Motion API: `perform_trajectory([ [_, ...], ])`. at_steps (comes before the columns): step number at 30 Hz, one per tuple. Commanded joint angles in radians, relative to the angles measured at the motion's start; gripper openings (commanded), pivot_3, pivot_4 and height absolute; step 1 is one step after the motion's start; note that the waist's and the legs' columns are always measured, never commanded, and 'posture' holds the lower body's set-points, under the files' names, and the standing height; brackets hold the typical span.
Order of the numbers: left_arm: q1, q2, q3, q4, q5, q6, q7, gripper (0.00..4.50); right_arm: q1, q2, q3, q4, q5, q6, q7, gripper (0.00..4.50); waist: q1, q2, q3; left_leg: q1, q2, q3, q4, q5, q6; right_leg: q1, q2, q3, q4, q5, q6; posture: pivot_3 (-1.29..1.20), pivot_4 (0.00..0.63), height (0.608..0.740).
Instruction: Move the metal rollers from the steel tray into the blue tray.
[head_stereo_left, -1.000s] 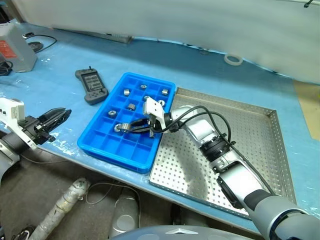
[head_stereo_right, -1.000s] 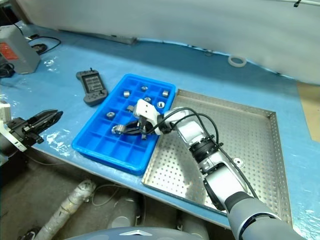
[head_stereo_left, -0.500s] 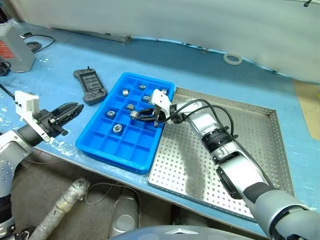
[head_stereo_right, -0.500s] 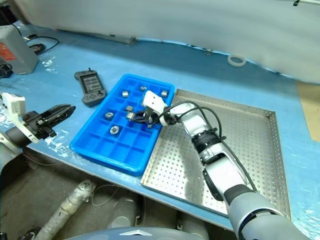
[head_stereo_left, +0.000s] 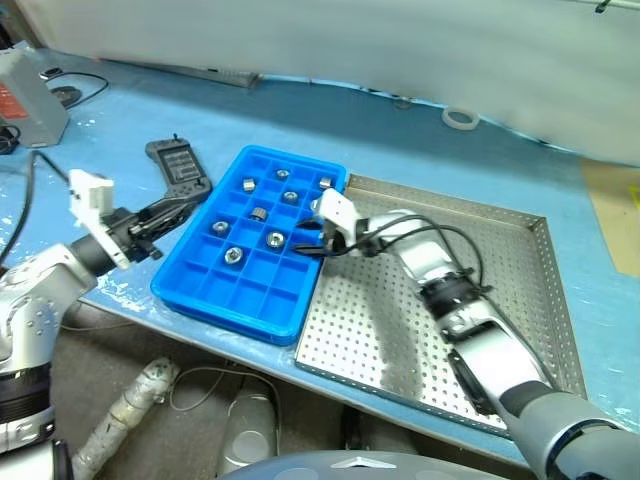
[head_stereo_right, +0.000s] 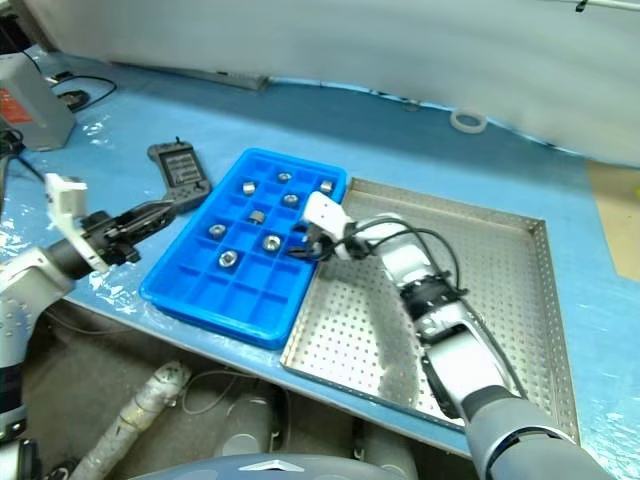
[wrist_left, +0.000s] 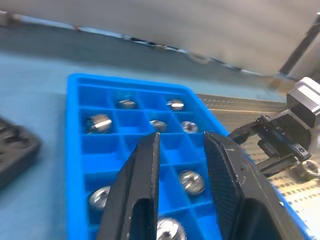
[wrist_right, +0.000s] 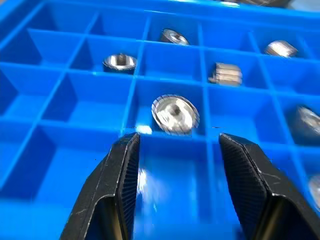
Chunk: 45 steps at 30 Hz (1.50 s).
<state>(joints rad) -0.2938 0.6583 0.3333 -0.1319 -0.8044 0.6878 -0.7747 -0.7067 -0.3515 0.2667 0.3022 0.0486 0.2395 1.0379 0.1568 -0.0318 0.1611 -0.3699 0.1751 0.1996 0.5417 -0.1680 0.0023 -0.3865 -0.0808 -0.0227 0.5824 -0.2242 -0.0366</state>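
Shiny silver rollers (head_stereo_left: 274, 239), short cylinders with a round centre hole, lie singly in the square cells of the blue tray (head_stereo_left: 205, 290); we count nine there. Our right gripper (wrist_right: 178, 165) hangs over the tray's edge nearest the steel tray (head_stereo_left: 500, 290), fingers apart and empty, one roller just ahead of its tips. Our left gripper (head_stereo_left: 178, 207) hovers beside the tray's opposite edge, its fingers drawn close with a slim gap, holding nothing.
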Motion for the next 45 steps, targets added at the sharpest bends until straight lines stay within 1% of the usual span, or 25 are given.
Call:
perform_trajectory([
  [1, -0.070, -0.037, -0.076, 0.008, 0.005, -0.007, -0.036, 1.44, 0.075, -0.101, -0.074, -0.233, 0.067, 0.101, 0.031, 2.66, -0.009, 0.000, 0.000, 0.000, 0.000, 0.000, 0.000, 0.000, 0.000, 0.000, 0.000, 0.000, 0.000, 0.000, 0.000, 0.06, 0.150, 0.740],
  [4, -0.137, -0.104, -0.169, 0.075, 0.038, -0.026, -0.078, 1.44, 0.203, -0.233, -0.135, -0.385, 0.068, 0.155, 0.022, 2.66, -0.026, 0.000, -0.001, 0.001, 0.001, 0.000, 0.000, 0.000, 0.000, 0.000, 0.001, 0.000, 0.000, 0.000, 0.000, -0.04, 0.150, 0.740],
  [6, -0.172, -0.141, -0.215, 0.125, 0.066, -0.047, -0.106, 1.44, 0.279, -0.294, -0.172, -0.460, 0.067, 0.181, 0.001, 2.66, -0.037, 0.001, -0.001, 0.001, 0.002, 0.000, -0.001, 0.000, 0.001, 0.000, 0.001, 0.000, -0.001, 0.000, 0.000, -0.09, 0.150, 0.740],
  [8, -0.203, -0.170, -0.242, 0.178, 0.090, -0.068, -0.132, 1.44, 0.347, -0.346, -0.189, -0.520, 0.049, 0.190, -0.019, 2.66, -0.060, 0.001, -0.001, 0.001, 0.002, 0.001, 0.000, -0.001, 0.002, 0.000, 0.002, 0.001, -0.003, 0.000, 0.000, -0.12, 0.150, 0.740],
  [12, -0.235, -0.208, -0.278, 0.245, 0.132, -0.107, -0.177, 1.44, 0.435, -0.392, -0.224, -0.588, 0.031, 0.183, -0.084, 2.66, -0.109, 0.001, -0.002, 0.002, 0.005, 0.002, 0.000, -0.001, 0.003, 0.000, 0.004, 0.002, -0.004, 0.000, 0.000, -0.16, 0.150, 0.740],
  [13, -0.240, -0.215, -0.282, 0.256, 0.138, -0.110, -0.185, 1.44, 0.458, -0.401, -0.231, -0.600, 0.036, 0.176, -0.087, 3.03, -0.111, 0.001, -0.002, 0.003, 0.005, 0.003, 0.000, -0.002, 0.003, 0.001, 0.004, 0.002, -0.004, 0.000, 0.000, -0.17, 0.150, 0.740],
  [14, -0.244, -0.220, -0.287, 0.270, 0.143, -0.111, -0.196, 1.44, 0.486, -0.410, -0.235, -0.608, 0.031, 0.183, -0.098, 3.03, -0.130, 0.001, -0.002, 0.003, 0.005, 0.003, 0.000, -0.002, 0.003, 0.001, 0.004, 0.002, -0.004, 0.000, 0.000, -0.19, 0.150, 0.740],
  [15, -0.246, -0.224, -0.292, 0.281, 0.146, -0.114, -0.204, 1.44, 0.506, -0.415, -0.234, -0.614, 0.021, 0.195, -0.114, 3.53, -0.131, 0.002, -0.002, 0.003, 0.005, 0.003, 0.000, -0.004, 0.007, 0.001, 0.004, 0.002, -0.003, 0.000, 0.000, -0.20, 0.150, 0.740],
  [17, -0.252, -0.232, -0.294, 0.301, 0.158, -0.121, -0.217, 1.44, 0.524, -0.420, -0.220, -0.615, 0.012, 0.211, -0.130, 4.07, -0.132, 0.003, -0.002, 0.003, 0.005, 0.003, 0.001, -0.005, 0.008, 0.003, 0.004, 0.002, -0.005, 0.000, 0.000, -0.20, 0.150, 0.740],
  [20, -0.281, -0.258, -0.256, 0.352, 0.135, -0.099, -0.202, 1.44, 0.525, -0.413, -0.179, -0.586, -0.006, 0.192, -0.138, 4.07, -0.135, 0.003, -0.002, 0.002, 0.005, 0.003, 0.003, -0.006, 0.011, 0.003, 0.003, 0.002, -0.007, 0.000, -0.001, -0.20, 0.150, 0.740],
  [23, -0.283, -0.259, -0.255, 0.380, 0.162, -0.116, -0.206, 1.44, 0.512, -0.399, -0.139, -0.543, -0.029, 0.170, -0.148, 4.07, -0.135, 0.003, -0.002, 0.002, 0.004, 0.004, 0.005, -0.007, 0.012, 0.005, 0.003, 0.002, -0.007, 0.000, -0.001, -0.18, 0.150, 0.740],
  [30, -0.252, -0.242, -0.241, 0.358, 0.172, -0.119, -0.211, 1.44, 0.456, -0.352, -0.094, -0.414, -0.036, 0.139, -0.158, 4.07, -0.137, 0.004, -0.003, 0.002, 0.005, 0.004, 0.005, -0.007, 0.013, 0.005, 0.003, 0.002, -0.007, 0.000, -0.001, -0.16, 0.150, 0.740],
  [35, -0.231, -0.246, -0.222, 0.325, 0.158, -0.109, -0.200, 1.44, 0.441, -0.331, -0.088, -0.329, -0.028, 0.102, -0.148, 4.07, -0.132, 0.004, -0.003, 0.002, 0.004, 0.004, 0.005, -0.008, 0.014, 0.005, 0.003, 0.002, -0.007, 0.000, -0.001, -0.12, 0.150, 0.740],
  [38, -0.219, -0.242, -0.215, 0.313, 0.159, -0.107, -0.195, 1.44, 0.447, -0.310, -0.113, -0.324, 0.040, 0.125, -0.110, 3.48, -0.131, 0.004, -0.003, 0.003, 0.004, 0.004, 0.005, -0.008, 0.014, 0.007, 0.002, 0.002, -0.007, 0.000, -0.001, -0.12, 0.150, 0.740],
  [39, -0.217, -0.241, -0.214, 0.310, 0.161, -0.106, -0.194, 1.44, 0.450, -0.306, -0.122, -0.326, 0.059, 0.135, -0.100, 3.11, -0.130, 0.004, -0.003, 0.004, 0.005, 0.004, 0.005, -0.008, 0.014, 0.007, 0.002, 0.002, -0.007, 0.000, -0.001, -0.12, 0.150, 0.740],
  [41, -0.210, -0.235, -0.207, 0.301, 0.158, -0.101, -0.193, 1.44, 0.454, -0.317, -0.111, -0.320, 0.040, 0.121, -0.096, 2.48, -0.129, 0.005, -0.003, 0.004, 0.005, 0.004, 0.005, -0.008, 0.014, 0.007, 0.002, 0.001, -0.007, 0.000, -0.001, -0.11, 0.150, 0.740],
  [43, -0.207, -0.231, -0.201, 0.294, 0.156, -0.096, -0.193, 1.44, 0.446, -0.311, -0.116, -0.315, 0.043, 0.144, -0.104, 1.84, -0.126, 0.005, -0.003, 0.004, 0.005, 0.004, 0.005, -0.008, 0.014, 0.007, 0.002, 0.001, -0.007, 0.000, -0.001, -0.11, 0.150, 0.740],
  [44, -0.207, -0.230, -0.199, 0.292, 0.155, -0.095, -0.193, 1.44, 0.442, -0.308, -0.118, -0.314, 0.047, 0.154, -0.104, 1.65, -0.124, 0.005, -0.003, 0.004, 0.005, 0.004, 0.005, -0.008, 0.014, 0.007, 0.002, 0.001, -0.007, 0.000, -0.001, -0.11, 0.150, 0.740],
  [45, -0.206, -0.226, -0.196, 0.291, 0.159, -0.098, -0.191, 1.44, 0.439, -0.308, -0.119, -0.316, 0.051, 0.149, -0.098, 1.66, -0.121, 0.005, -0.003, 0.004, 0.005, 0.004, 0.005, -0.008, 0.014, 0.007, 0.002, 0.001, -0.007, 0.000, -0.001, -0.10, 0.150, 0.740],
])
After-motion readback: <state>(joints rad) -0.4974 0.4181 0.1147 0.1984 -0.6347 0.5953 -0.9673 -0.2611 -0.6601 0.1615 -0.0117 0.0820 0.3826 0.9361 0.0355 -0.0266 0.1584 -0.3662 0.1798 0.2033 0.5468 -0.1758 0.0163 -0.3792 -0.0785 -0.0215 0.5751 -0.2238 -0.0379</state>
